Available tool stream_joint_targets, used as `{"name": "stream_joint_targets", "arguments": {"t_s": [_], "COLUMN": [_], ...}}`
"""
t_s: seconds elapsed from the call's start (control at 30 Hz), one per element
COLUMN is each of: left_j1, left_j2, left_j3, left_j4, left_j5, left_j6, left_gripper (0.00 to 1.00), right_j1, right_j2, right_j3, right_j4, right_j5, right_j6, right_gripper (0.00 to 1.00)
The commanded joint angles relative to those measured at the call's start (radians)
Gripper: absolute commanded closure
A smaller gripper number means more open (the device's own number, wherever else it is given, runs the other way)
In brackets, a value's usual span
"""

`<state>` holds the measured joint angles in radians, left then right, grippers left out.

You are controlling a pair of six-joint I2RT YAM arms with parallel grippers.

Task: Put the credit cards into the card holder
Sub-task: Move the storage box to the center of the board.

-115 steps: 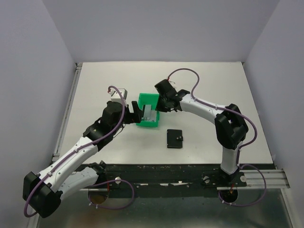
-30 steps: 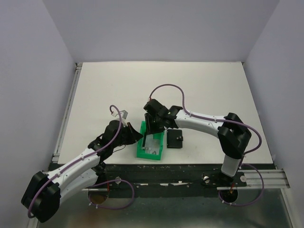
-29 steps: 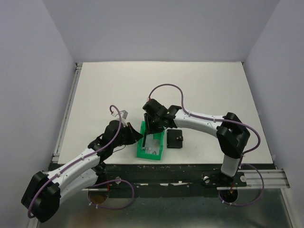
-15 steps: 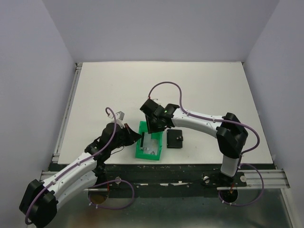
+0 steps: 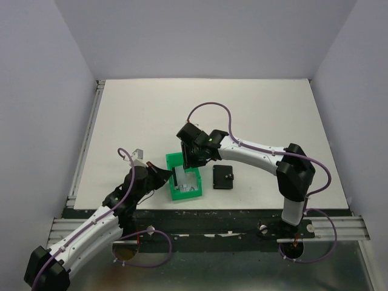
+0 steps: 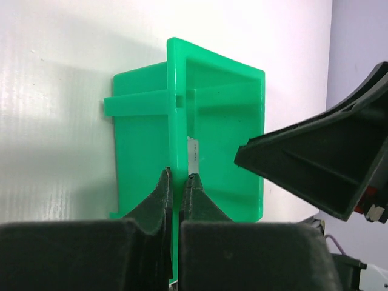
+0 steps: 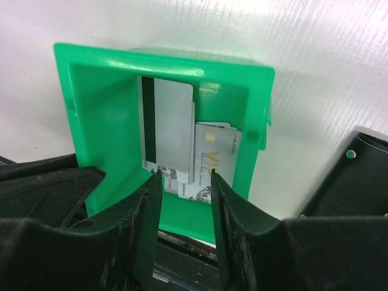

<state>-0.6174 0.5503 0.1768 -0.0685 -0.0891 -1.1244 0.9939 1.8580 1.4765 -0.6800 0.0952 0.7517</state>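
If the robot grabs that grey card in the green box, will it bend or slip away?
Probably stiff: the grey card looks flat with straight edges, no curl. Its face looks smooth, so it might slip from the right gripper. It looks very thin, so likely light, and it overlaps a white card that may shift with it.

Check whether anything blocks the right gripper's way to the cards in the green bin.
Nothing visible does. The right gripper hangs open over the credit cards, which sit uncovered inside the green bin. The left gripper is clamped on one bin wall, off to the side of the cards.
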Motion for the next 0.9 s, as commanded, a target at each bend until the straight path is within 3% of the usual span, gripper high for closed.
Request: {"name": "stream_joint_targets", "arguments": {"t_s": [0.0,0.07,0.13,0.4,0.87], "left_j1": [-0.001,-0.002,-0.002,-0.001,-0.002], "left_j2": [-0.043,-0.030,-0.010,0.080,0.073], "left_j3": [-0.005,-0.005,0.000,0.001,-0.028], "left_j4": [-0.016,0.004,0.012,0.059,0.116], "left_j5": [-0.106,-0.092,-0.074,0.028,0.138], "left_j6": [-0.022,-0.008,0.006,0.048,0.051], "left_gripper": [1.00,1.00,0.89,0.69,0.67], "right_j1": [0.005,0.006,0.005,0.006,-0.020], "right_j2": [0.035,0.038,0.037,0.030,0.044], "right_j3": [0.021,0.016,0.013,0.015,0.025], "right_j4": [0.007,0.002,-0.009,-0.023,-0.041], "right_j5": [-0.055,-0.045,-0.029,0.003,0.038], "right_j6": [-0.003,-0.006,-0.014,-0.104,-0.253], "right_gripper": [0.53,0.53,0.53,0.53,0.53]}}
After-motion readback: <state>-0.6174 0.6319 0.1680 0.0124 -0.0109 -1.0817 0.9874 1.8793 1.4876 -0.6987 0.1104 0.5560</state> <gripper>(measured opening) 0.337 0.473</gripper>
